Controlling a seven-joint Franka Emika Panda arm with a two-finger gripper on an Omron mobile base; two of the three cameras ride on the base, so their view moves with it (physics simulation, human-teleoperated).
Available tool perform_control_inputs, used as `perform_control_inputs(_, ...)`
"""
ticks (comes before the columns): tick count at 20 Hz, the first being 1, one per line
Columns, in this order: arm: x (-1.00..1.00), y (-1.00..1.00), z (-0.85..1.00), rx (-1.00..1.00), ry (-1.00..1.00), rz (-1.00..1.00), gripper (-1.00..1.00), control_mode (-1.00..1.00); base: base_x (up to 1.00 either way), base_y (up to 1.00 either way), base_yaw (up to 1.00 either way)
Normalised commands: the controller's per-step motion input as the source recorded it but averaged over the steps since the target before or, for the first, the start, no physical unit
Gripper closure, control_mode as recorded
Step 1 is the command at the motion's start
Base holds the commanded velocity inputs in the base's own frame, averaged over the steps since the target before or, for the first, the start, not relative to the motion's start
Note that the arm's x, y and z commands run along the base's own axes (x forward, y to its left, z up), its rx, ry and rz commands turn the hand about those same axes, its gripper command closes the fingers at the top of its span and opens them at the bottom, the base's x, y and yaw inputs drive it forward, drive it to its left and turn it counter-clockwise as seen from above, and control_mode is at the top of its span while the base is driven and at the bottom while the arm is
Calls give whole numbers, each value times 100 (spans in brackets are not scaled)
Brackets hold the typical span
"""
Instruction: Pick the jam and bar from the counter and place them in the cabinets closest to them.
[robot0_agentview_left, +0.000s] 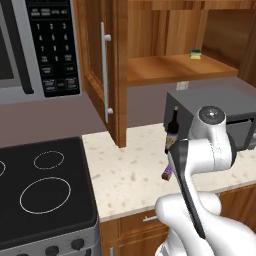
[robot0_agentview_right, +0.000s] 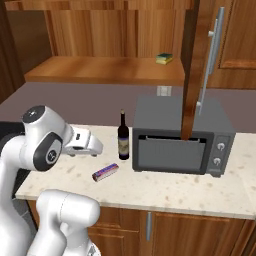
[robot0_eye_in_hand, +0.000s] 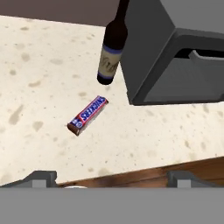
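The bar (robot0_eye_in_hand: 87, 115), in a purple-mauve wrapper, lies flat and slanted on the speckled beige counter (robot0_eye_in_hand: 43, 65), just in front of a dark wine bottle (robot0_eye_in_hand: 111, 52). My gripper (robot0_eye_in_hand: 113, 181) hovers above the counter's front edge, open, its two fingertips (robot0_eye_in_hand: 41, 177) spread wide with nothing between them. From the right base, the bar (robot0_agentview_right: 105, 172) lies below and right of the gripper (robot0_agentview_right: 95, 149). In the left base view one end of the bar (robot0_agentview_left: 166, 173) peeks out beside the arm. Above, the wooden cabinets (robot0_agentview_right: 105, 70) stand open. The jam is out of view.
A grey toaster oven (robot0_agentview_right: 182, 137) stands right of the wine bottle (robot0_agentview_right: 123, 137). An open cabinet door (robot0_agentview_right: 197, 65) with a silver handle hangs above the oven. A yellow-green sponge (robot0_agentview_right: 163, 58) lies on the shelf. The black stovetop (robot0_agentview_left: 45, 190) and the microwave (robot0_agentview_left: 40, 47) are left.
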Motion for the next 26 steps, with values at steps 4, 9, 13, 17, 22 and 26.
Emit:
perform_control_inputs(4,3,0,-18,7,0,0,-100,-100,0,0,0)
perform_control_inputs(9,19,0,-31,14,0,0,-100,-100,0,0,0)
perform_control_inputs(13,29,0,-25,8,0,-3,-100,-100,0,0,0)
perform_control_inputs(17,33,0,-30,10,2,-6,-100,-100,0,0,0)
perform_control_inputs(22,36,0,-31,8,4,-7,-100,-100,0,0,0)
perform_control_inputs(26,31,0,-29,2,6,-10,-100,-100,0,0,0)
